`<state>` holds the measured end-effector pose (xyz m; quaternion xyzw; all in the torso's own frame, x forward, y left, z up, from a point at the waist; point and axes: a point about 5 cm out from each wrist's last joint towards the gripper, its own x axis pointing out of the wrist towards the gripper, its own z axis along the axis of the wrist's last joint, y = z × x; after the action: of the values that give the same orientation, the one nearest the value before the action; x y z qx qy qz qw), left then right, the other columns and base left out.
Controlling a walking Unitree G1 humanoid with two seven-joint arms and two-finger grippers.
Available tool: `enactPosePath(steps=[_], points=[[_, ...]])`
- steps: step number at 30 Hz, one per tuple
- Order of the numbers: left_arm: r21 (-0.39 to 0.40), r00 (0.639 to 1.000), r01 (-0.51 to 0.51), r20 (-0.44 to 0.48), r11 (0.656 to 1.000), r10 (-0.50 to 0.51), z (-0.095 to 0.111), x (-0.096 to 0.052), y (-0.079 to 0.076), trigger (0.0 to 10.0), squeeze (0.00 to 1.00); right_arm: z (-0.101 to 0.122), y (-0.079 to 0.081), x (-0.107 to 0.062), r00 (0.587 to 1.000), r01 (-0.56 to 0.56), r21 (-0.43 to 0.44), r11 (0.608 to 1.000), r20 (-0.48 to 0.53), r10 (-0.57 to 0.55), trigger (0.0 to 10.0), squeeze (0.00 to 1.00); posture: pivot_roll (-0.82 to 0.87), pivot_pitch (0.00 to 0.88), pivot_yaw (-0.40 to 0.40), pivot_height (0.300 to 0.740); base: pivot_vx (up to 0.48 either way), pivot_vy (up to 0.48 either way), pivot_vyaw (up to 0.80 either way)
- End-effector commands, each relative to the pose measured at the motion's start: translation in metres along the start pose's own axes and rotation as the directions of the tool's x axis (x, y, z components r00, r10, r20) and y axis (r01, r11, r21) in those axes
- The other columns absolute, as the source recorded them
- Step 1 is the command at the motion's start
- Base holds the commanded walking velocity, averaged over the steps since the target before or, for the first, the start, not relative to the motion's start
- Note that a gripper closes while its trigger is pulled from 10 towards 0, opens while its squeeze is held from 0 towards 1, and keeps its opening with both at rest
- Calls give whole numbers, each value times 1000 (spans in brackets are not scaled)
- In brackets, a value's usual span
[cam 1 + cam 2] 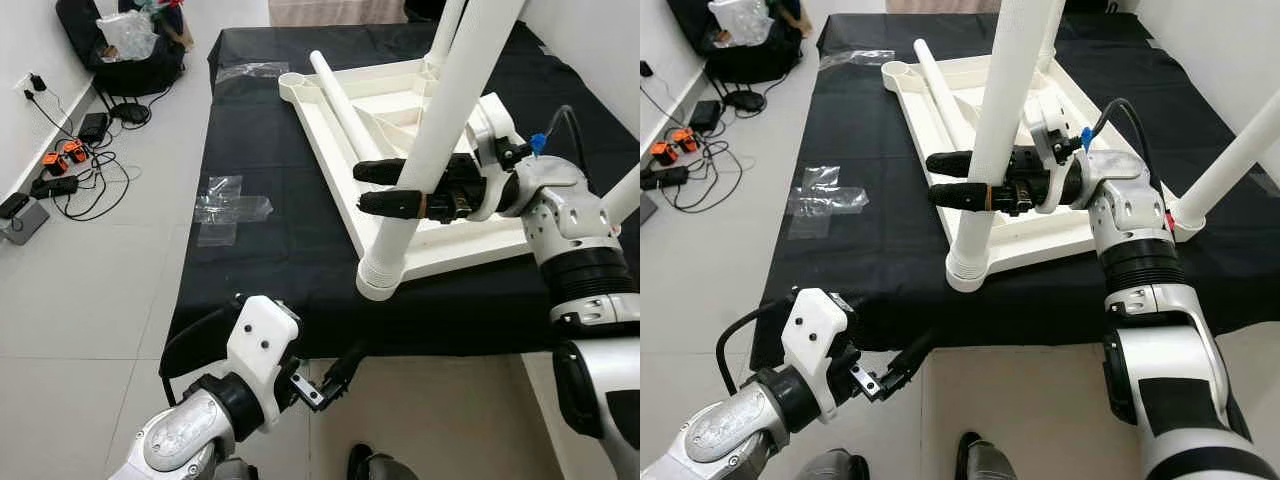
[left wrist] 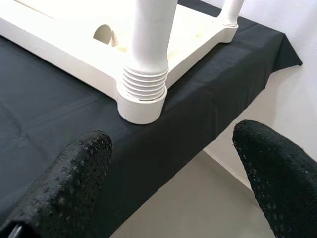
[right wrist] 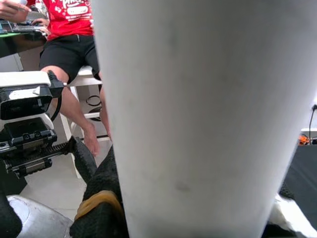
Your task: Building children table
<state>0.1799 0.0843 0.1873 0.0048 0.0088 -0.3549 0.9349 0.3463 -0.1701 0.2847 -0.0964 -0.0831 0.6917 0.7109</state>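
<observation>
Gripping the near upright leg [image 1: 440,130] of the upturned white children's table [image 1: 400,110], your right pincer [image 1: 385,187] comes in from 3 o'clock, its two black fingers [image 1: 958,193] lying level on either side of the white tube and clamped on it. You see the same leg broad and pale right against the lens in the right wrist view [image 3: 203,119], with a fingertip [image 3: 99,198] dark at its edge. That leg sits in a ribbed socket [image 2: 143,91] at the table's near corner, close to the front edge of the worktop, which is covered by a black cloth [image 1: 270,260].

A second leg [image 1: 1235,150] stands at the corner toward 3 o'clock, and a loose white leg [image 1: 345,115] lies flat inside the table's underside, running toward 11 o'clock. Clear tape is stuck crosswise on the cloth at 9 o'clock from the table.

Your left pincer [image 1: 340,378] hangs low at 6 o'clock, below the worktop's front edge over the tiled floor [image 1: 90,300], touching nothing; its fingers [image 2: 74,183] stand wide apart in the left wrist view, pointing up at the socket.

A seated person [image 3: 69,44] in a red shirt shows behind the leg in the right wrist view. Cables and plugs [image 1: 65,170] lie on the floor at 10 o'clock.
</observation>
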Motion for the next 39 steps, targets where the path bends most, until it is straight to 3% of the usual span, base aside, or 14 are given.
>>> enactPosePath(steps=[1, 7, 23, 25, 28, 33, 36, 39], points=[[-5, 1000, -2, -25, 1000, 2, -5, 0, 2, 10000, 0, -6, 2, -2, 1000, 11, 8, 1000, -28, -11, 10000, 0, 127, 216, -25, 740, 0, 0, 0], [-1, 1000, -7, -22, 1000, 7, -4, 0, 3, 10000, 0, -12, 2, -1, 999, 45, 13, 999, -25, -45, 10000, 0, 128, 213, -29, 740, 0, 0, 0], [19, 999, -42, -5, 999, 42, -1, 3, 11, 10000, 0, -41, 4, 7, 962, 271, 56, 961, -58, -268, 10000, 0, 116, 218, -28, 740, 0, 0, 0], [22, 999, -45, -4, 999, 45, -1, 3, 12, 10000, 0, -43, 6, 9, 962, 269, 53, 962, -55, -266, 10000, 0, 117, 220, -28, 740, 0, 0, 0], [28, 999, -51, -3, 998, 51, 0, 2, 15, 10000, 0, -37, 17, 16, 987, 160, 69, 985, 25, -162, 10000, 0, 116, 219, -30, 740, 0, 0, 0], [29, 999, -48, -1, 998, 48, 0, 3, 14, 10000, 0, -28, 12, 25, 999, 52, 48, 997, 2, -53, 10000, 0, 114, 229, -33, 740, 0, 0, 0], [29, 999, -48, -1, 998, 48, 0, 3, 14, 10000, 0, -28, 12, 25, 999, 52, 48, 997, 2, -53, 10000, 0, 114, 229, -33, 740, 0, 0, 0], [33, 999, -42, 3, 999, 42, 2, 3, 13, 10000, 0, -19, 3, 33, 1000, -16, 38, 999, -13, 17, 10000, 0, 106, 249, -47, 740, 0, 0, 0]])
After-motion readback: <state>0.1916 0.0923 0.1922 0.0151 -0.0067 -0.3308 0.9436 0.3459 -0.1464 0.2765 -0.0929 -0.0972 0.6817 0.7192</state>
